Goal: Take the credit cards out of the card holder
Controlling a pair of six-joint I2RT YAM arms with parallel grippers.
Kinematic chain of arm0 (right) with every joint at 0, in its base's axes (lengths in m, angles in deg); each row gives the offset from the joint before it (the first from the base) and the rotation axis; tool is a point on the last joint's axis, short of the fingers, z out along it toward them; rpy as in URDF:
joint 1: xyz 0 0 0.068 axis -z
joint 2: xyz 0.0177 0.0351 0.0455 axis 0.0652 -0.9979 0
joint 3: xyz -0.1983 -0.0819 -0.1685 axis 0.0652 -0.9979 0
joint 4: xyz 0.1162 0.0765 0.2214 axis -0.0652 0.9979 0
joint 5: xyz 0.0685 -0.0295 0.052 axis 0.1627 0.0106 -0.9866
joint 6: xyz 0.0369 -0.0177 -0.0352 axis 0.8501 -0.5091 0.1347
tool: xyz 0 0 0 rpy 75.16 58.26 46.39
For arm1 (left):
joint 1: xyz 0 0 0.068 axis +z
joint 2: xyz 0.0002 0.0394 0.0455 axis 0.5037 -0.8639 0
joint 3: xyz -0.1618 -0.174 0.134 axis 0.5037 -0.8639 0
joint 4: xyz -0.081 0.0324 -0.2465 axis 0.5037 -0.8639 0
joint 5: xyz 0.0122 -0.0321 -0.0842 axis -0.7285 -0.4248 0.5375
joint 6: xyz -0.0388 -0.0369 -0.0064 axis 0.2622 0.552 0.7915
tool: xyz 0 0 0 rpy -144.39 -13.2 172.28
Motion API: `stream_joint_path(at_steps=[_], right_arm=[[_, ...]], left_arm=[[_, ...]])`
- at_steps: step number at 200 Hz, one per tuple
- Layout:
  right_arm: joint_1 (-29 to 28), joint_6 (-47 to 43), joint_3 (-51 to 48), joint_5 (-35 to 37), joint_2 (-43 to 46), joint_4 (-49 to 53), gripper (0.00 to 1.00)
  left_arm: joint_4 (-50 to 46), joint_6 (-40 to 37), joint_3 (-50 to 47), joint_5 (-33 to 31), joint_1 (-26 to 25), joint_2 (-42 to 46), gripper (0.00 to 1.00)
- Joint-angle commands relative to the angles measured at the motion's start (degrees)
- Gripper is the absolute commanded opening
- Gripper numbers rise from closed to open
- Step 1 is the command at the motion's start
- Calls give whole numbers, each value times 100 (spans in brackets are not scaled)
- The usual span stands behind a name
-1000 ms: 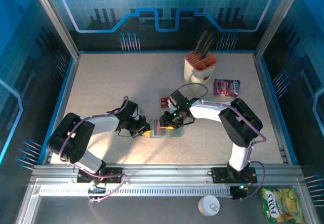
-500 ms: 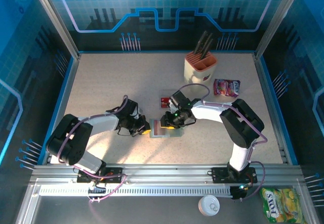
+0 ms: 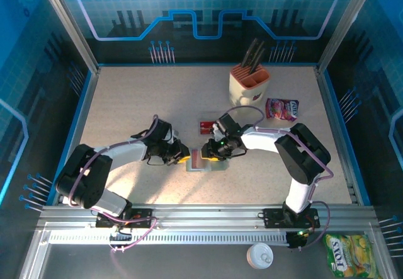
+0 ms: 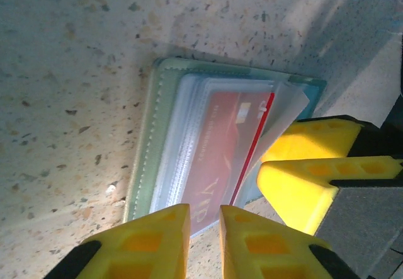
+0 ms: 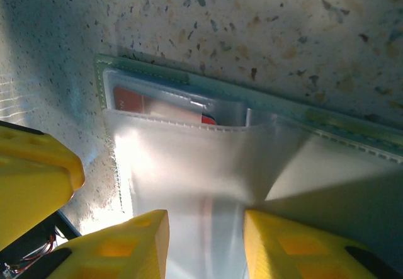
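— What sits furthest left on the table [image 3: 138, 102]?

— The left gripper [image 3: 182, 159], low at the left edge of the card holder [image 3: 200, 163], near the table's middle. Its jaws stand a narrow slit apart, the edge of the plastic pockets right at that slit.

— And the cards?

— One red card [image 4: 220, 147] lies inside the open holder, tucked in a pocket. A clear sleeve [image 5: 189, 159] overlaps it, and the right gripper [image 3: 210, 155], reaching in from the opposite side, has its jaws apart around that sleeve.

— Anything else around?

— A loose red card [image 3: 206, 126] lies just beyond the holder, apart from it. Further right stands a knife block [image 3: 249, 84], with a pink packet [image 3: 281, 109] near it.
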Motion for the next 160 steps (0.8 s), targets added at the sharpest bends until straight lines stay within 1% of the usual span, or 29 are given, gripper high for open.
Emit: stream_joint_path(at_steps=[1, 97, 160], right_arm=[[80, 21, -100, -123, 56, -88, 37], [120, 34, -129, -205, 81, -88, 37], [116, 7, -133, -214, 184, -22, 37]], left_arm=[[131, 117, 184, 154, -101, -133, 23], [617, 392, 417, 313, -369, -748, 24], [762, 480, 445, 325, -455, -853, 22]])
